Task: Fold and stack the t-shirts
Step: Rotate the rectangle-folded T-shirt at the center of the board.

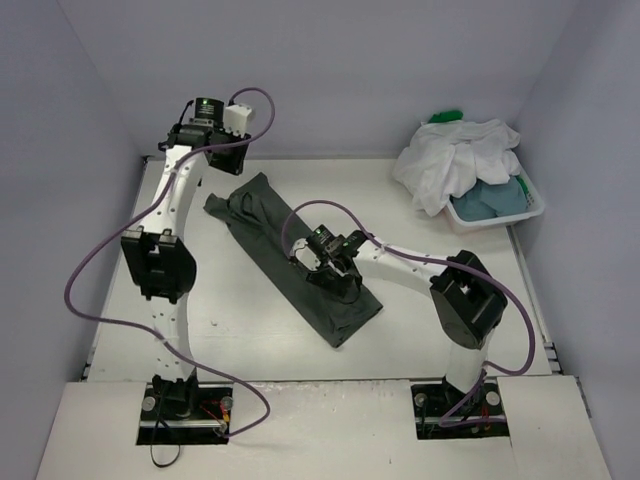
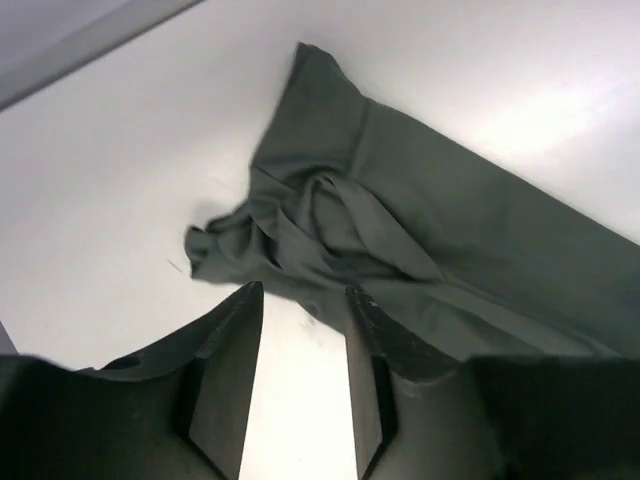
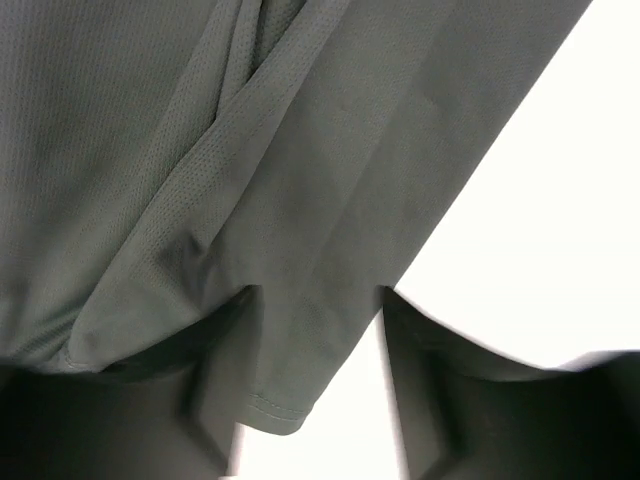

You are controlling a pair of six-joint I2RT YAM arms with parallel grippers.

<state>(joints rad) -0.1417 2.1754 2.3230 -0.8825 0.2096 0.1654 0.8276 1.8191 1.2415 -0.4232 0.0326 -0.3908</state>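
A dark grey t-shirt (image 1: 290,255), folded into a long strip, lies slantwise across the table from back left to front middle. Its far end is bunched into wrinkles (image 2: 300,225). My left gripper (image 2: 302,300) hangs open above the table just short of that bunched end, with bare table between its fingers; in the top view the left gripper (image 1: 208,140) is at the back left. My right gripper (image 3: 315,300) is open low over the strip's middle, and a hemmed edge of the shirt (image 3: 290,400) lies between its jaws. The right gripper (image 1: 335,270) sits over the shirt.
A white basket (image 1: 530,215) stands at the back right. It holds a crumpled white shirt (image 1: 460,165), a blue-grey one (image 1: 495,198) and a bit of bright green cloth (image 1: 445,117). Grey walls close in the table at the back and sides.
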